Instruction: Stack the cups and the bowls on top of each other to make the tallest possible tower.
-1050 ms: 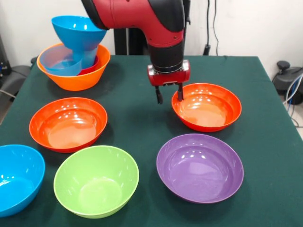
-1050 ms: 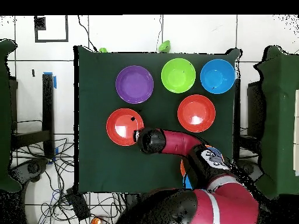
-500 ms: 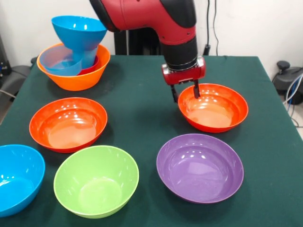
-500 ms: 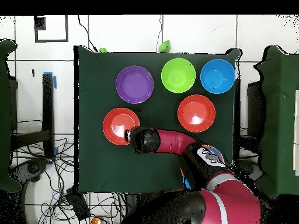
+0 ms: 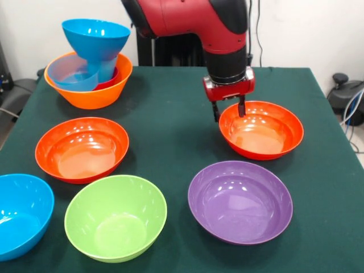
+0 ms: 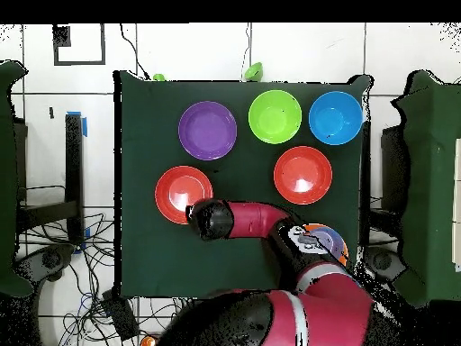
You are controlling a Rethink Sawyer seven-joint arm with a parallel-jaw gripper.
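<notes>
A dark green cloth-covered table (image 5: 165,102) stands before a plain white wall (image 5: 296,28), on a white tiled floor (image 6: 306,50) where black cables (image 6: 67,261) trail past one table edge.

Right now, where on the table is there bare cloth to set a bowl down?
The widest bare cloth is the middle strip between the orange bowl stack and the pincer at the right red-orange bowl. More lies right of the purple bowl. The near left is crowded: red-orange, lime and blue bowls.
</notes>
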